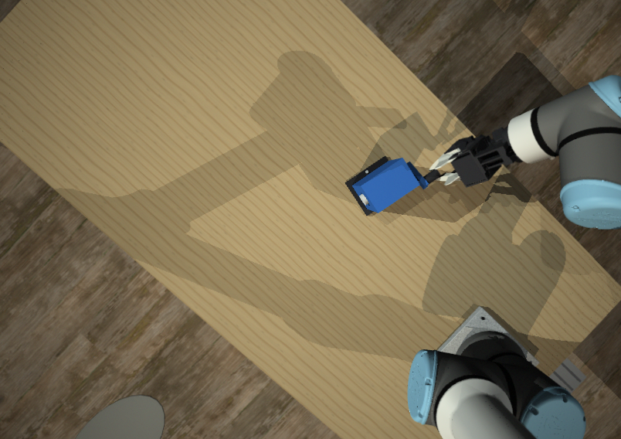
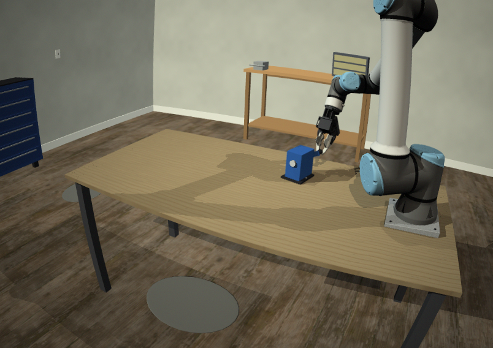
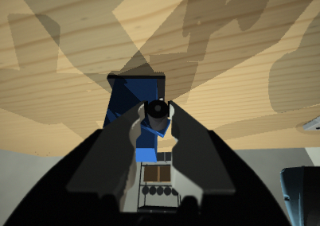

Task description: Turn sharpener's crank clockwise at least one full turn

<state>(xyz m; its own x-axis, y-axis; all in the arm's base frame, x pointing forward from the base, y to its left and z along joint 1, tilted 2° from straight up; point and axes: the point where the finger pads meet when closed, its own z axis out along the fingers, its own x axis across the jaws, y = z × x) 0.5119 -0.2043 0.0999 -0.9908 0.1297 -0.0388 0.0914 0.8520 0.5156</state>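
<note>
Two fingers of my gripper [image 3: 156, 112] clamp the crank knob [image 3: 158, 110]; if the arc drifts off-centre, it could slip or drag the sharpener [image 1: 385, 184].

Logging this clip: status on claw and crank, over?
Claw shut on crank knob. Sharpener upright on table. Nothing in the way.

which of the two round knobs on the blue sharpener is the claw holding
The dark crank knob, on the side facing the arm, is pinched in the claw. The pale grey knob on the opposite face of the sharpener stands free.
</note>
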